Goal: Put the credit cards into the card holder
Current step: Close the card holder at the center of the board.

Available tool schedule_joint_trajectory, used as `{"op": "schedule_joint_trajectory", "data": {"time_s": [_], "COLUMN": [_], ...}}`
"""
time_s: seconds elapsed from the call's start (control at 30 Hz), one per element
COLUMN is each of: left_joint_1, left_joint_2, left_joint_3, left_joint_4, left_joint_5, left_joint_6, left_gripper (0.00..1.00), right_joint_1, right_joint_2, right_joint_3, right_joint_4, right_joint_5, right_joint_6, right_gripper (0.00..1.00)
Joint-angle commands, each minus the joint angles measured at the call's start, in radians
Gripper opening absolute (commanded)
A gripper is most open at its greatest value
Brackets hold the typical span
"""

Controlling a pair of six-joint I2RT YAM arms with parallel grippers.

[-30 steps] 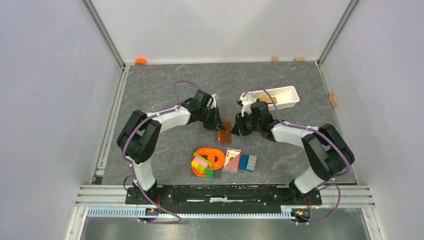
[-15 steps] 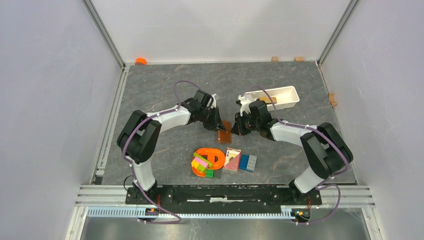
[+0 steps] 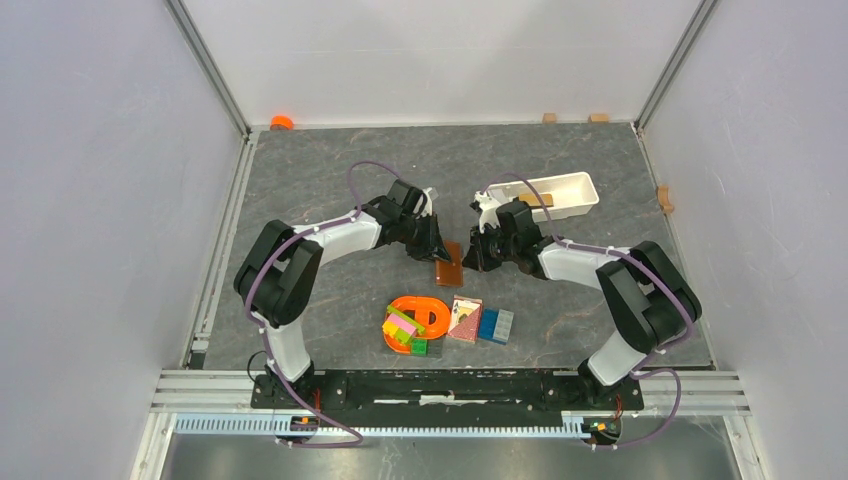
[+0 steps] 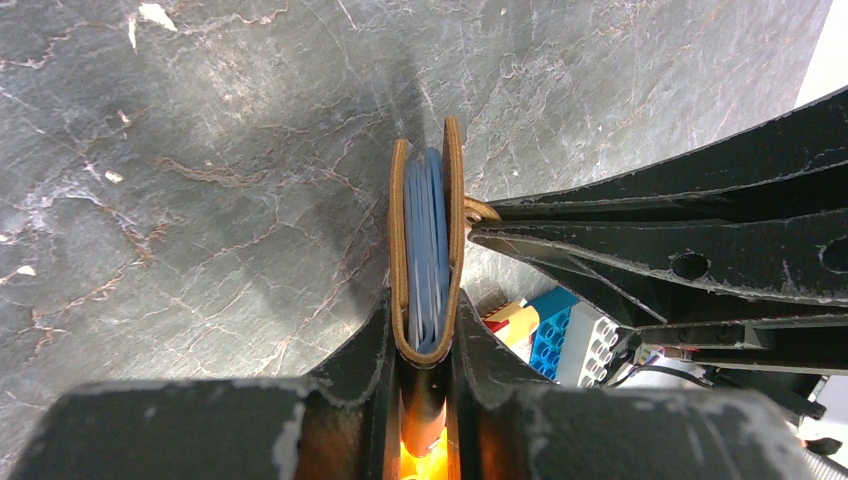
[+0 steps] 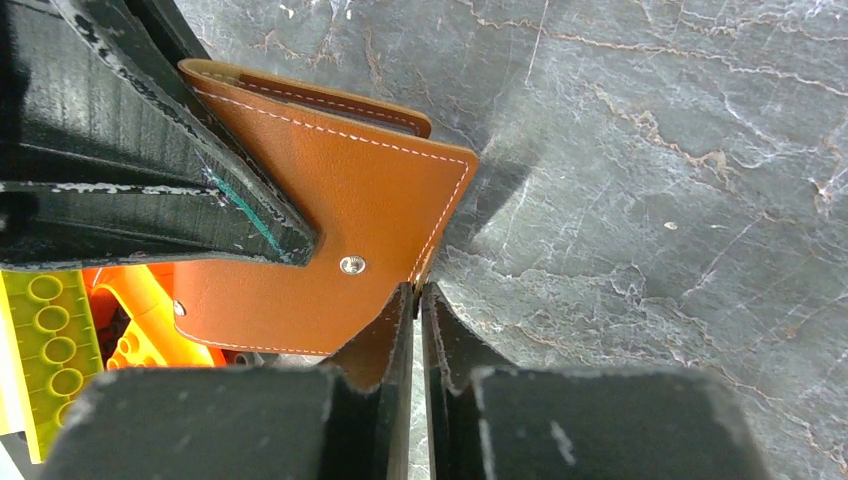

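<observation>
Clear bluish plastic sleeves, with no cards seen in them, sit inside the card holder (image 5: 330,200) clamped in the left gripper (image 4: 425,312), while the right gripper (image 5: 418,297) is nearly together at its flap edge (grip unclear).

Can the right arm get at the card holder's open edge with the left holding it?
Likely yes. The left gripper clamps the card holder at its fold, leaving the open edge free; the right gripper sits at its corner.

A dark grey marbled tabletop (image 3: 330,170) sits boxed by plain pale walls (image 3: 100,200), with aluminium posts (image 3: 205,65) at the rear corners, evenly lit.
</observation>
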Motion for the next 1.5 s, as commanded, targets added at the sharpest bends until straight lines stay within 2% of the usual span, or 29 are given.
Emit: {"op": "schedule_joint_trajectory", "data": {"time_s": [0.0, 0.1, 0.33, 0.7, 1.47], "left_joint_1": [0.002, 0.002, 0.002, 0.002, 0.001], "left_joint_2": [0.002, 0.005, 0.016, 0.028, 0.044], "left_joint_3": [0.039, 0.038, 0.043, 0.051, 0.056], "left_joint_4": [-0.001, 0.0, -0.02, -0.039, -0.035], "left_joint_5": [-0.003, -0.003, -0.037, -0.063, -0.046], "left_joint_6": [0.039, 0.04, 0.058, 0.076, 0.065], "left_gripper": [0.02, 0.02, 0.02, 0.02, 0.02], "right_joint_1": [0.004, 0.004, 0.004, 0.003, 0.047], "right_joint_2": [0.001, 0.006, -0.027, -0.011, 0.032], "right_joint_3": [0.036, 0.038, -0.014, -0.029, 0.023], "right_joint_4": [0.012, 0.02, 0.141, 0.201, 0.184], "right_joint_5": [0.007, -0.01, -0.119, -0.204, -0.136], "right_joint_6": [-0.016, -0.029, -0.046, -0.042, -0.045], "right_gripper": [0.09, 0.0, 0.0, 0.0, 0.0]}}
